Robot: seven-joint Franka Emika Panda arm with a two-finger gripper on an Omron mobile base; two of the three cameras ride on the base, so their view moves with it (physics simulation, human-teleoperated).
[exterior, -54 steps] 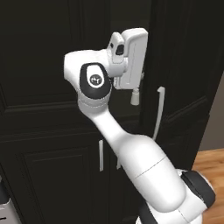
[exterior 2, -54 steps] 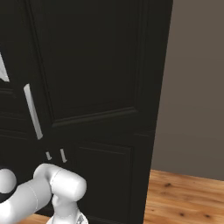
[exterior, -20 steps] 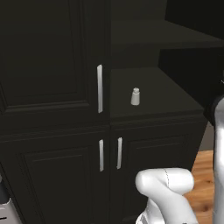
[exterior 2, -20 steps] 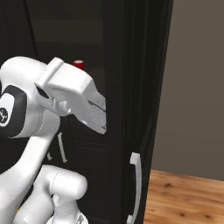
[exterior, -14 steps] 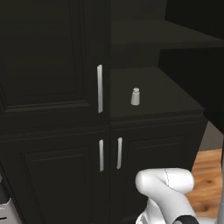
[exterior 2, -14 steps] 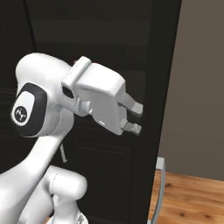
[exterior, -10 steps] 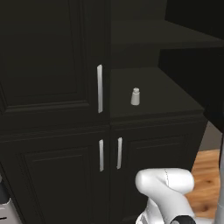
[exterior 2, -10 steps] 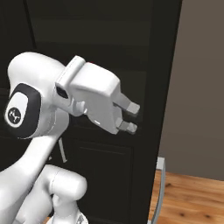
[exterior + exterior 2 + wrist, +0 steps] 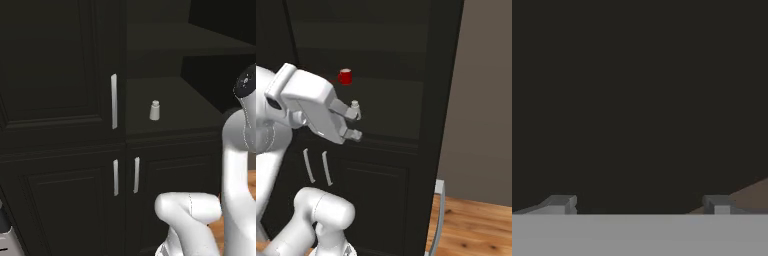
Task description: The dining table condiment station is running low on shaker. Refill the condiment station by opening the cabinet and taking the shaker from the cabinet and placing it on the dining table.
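The cabinet [image 9: 60, 100] stood with its upper right door swung out of the way, which left the middle shelf [image 9: 180, 112] exposed. That suggested the opening step was done and the reach for the shaker was next. The shaker [image 9: 155, 110] stood upright near the front left of that shelf, just right of the closed left door's silver handle [image 9: 114, 101], well clear of the shelf's back and sides. Placed there, it looked easy to approach straight from the front.

In the right base view the pincer [image 9: 354, 120] hung in front of the open compartment at about shelf height, its fingers spread apart with nothing between them. The shaker [image 9: 355, 106] appeared right beside the upper finger in that view, but whether it was truly close or merely lined up behind could not be told. The hand view showed the two fingertips [image 9: 561, 204] wide apart against dark cabinet, with no shaker between them, so the hand probably pointed past it and would need turning toward the shelf.

A small red object [image 9: 345, 77] sat deeper on the same shelf as the shaker. The opened door's edge, with its handle [image 9: 440, 215], stood at the right, near enough to matter for the arm's swing.
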